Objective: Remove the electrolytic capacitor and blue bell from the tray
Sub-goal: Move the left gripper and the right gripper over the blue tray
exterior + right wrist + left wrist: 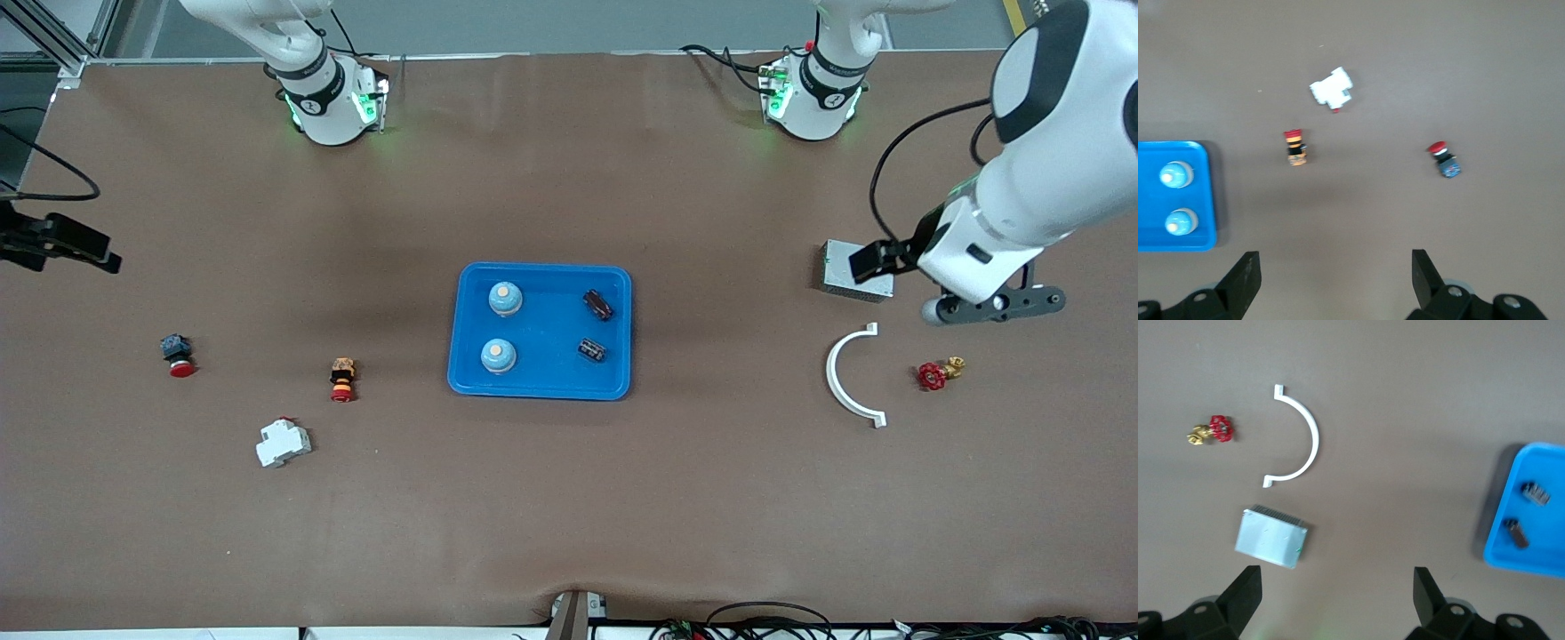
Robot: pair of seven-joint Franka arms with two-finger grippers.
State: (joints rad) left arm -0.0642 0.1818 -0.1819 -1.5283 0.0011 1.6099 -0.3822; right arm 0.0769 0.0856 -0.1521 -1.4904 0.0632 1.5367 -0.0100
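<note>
A glossy blue tray (540,272) at the table's centre holds two domed bells (505,299) and two dark cylindrical capacitors (598,303). The left gripper (1337,587) hangs empty with jaws spread above a ribbed metal block (1271,537) at the left arm's end. The right gripper (1335,267) hangs spread and empty over the right arm's end.

Glossy blue plastic tray (540,383), matt tabletop (569,498)

blue tray (1511,520) runs off the left wrist view's edge, and the capacitors (1537,493) look too blurry for markings.
</note>
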